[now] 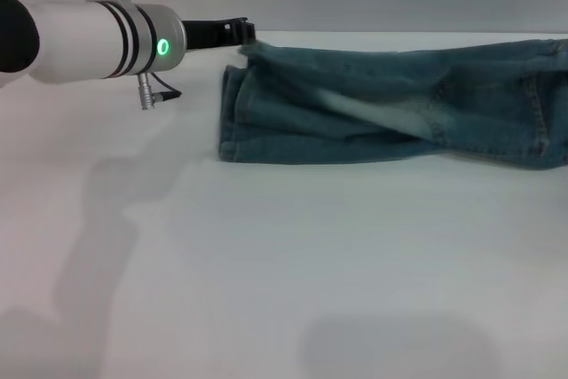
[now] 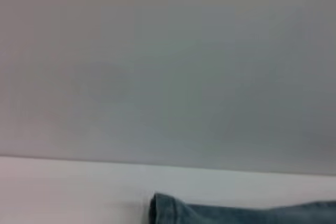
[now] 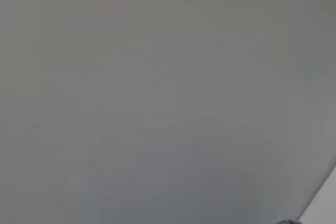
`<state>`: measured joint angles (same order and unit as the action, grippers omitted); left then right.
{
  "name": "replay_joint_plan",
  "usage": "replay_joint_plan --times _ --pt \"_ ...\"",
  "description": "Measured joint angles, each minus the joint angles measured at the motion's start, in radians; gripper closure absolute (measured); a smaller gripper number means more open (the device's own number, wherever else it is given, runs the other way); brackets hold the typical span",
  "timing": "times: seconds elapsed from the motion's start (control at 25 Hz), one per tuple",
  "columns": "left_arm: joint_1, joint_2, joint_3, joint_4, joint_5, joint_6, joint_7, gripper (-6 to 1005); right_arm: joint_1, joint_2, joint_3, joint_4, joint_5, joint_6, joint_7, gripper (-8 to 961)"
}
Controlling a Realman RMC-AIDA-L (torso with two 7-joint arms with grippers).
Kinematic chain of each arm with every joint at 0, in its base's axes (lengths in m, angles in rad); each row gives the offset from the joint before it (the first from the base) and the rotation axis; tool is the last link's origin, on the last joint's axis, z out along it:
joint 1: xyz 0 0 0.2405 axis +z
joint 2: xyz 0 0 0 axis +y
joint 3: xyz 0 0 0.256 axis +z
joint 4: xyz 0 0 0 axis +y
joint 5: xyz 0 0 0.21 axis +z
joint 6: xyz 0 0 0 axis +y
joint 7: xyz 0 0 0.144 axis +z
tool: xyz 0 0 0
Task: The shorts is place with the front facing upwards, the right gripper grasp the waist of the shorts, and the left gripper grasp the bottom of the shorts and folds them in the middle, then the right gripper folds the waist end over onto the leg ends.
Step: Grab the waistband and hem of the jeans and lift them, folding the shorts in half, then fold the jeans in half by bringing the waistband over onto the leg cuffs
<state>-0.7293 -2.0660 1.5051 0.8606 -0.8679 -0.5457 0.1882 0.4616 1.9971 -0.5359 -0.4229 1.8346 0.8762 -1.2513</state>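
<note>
A bare stretch of white bench (image 1: 293,272) is seen nearest. Beyond it, the shorts (image 1: 399,113) are laid folded lengthwise along the far edge. At their left end, the left pincer (image 1: 238,35) is held; whether it grips cannot be told.

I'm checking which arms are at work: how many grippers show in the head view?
1: the left gripper at the far left corner of the folded shorts, by the leg ends. The right gripper is out of view.
</note>
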Motion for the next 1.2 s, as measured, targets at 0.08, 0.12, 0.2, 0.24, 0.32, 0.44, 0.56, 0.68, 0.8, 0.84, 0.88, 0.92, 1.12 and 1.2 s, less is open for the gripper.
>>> replay_joint_plan --times 0.08,0.12,0.2,0.24,0.32,0.44,0.56,0.68,0.8,0.84,0.88,0.92,1.12,1.2 --pt "0.000 0.001 -0.001 0.001 -0.002 -0.019 0.005 745 -0.003 -0.001 -0.002 -0.002 -0.001 -0.001 -0.019 784" --pt "0.001 0.002 -0.003 0.006 -0.003 -0.036 0.008 698 -0.007 -0.001 -0.003 -0.002 -0.001 -0.002 -0.039 750" --pt "0.008 0.003 -0.007 0.017 -0.003 -0.057 0.009 604 -0.015 0.002 -0.004 -0.003 -0.001 -0.001 -0.064 681" --pt "0.014 0.004 -0.007 0.024 -0.002 -0.067 0.010 557 -0.018 0.003 -0.007 -0.002 -0.002 -0.001 -0.068 647" --pt "0.019 0.004 -0.005 0.033 -0.001 -0.078 0.014 489 -0.024 0.004 -0.008 0.009 -0.004 -0.003 -0.067 409" --pt "0.021 0.004 -0.005 0.036 -0.004 -0.096 0.032 427 -0.040 0.008 0.009 0.039 0.006 -0.024 -0.007 390" --pt "0.021 0.004 -0.007 0.036 -0.005 -0.113 0.043 365 -0.052 0.008 0.008 0.043 0.005 -0.045 0.055 371" --pt "0.025 0.006 -0.008 0.041 -0.007 -0.128 0.048 303 -0.084 0.021 0.013 0.030 0.012 -0.053 0.078 352" --pt "0.028 0.006 -0.009 0.047 -0.007 -0.144 0.052 245 -0.145 0.049 0.014 -0.016 0.015 -0.018 0.078 339" --pt "0.029 0.006 -0.009 0.048 -0.007 -0.147 0.055 226 -0.145 0.049 0.014 -0.016 0.015 -0.018 0.078 339" --pt "0.030 0.006 -0.009 0.049 -0.007 -0.151 0.060 207 -0.160 0.058 0.011 -0.024 0.015 -0.003 0.078 340" --pt "0.030 0.006 -0.009 0.049 -0.007 -0.151 0.060 189 -0.171 0.063 0.009 -0.028 0.014 0.009 0.078 340" --pt "0.032 0.006 -0.010 0.049 -0.008 -0.156 0.065 170 -0.198 0.073 0.002 0.004 0.005 0.044 0.060 341" --pt "0.033 0.006 -0.010 0.049 -0.008 -0.160 0.070 170 -0.198 0.072 0.001 0.015 0.005 0.045 0.054 342"
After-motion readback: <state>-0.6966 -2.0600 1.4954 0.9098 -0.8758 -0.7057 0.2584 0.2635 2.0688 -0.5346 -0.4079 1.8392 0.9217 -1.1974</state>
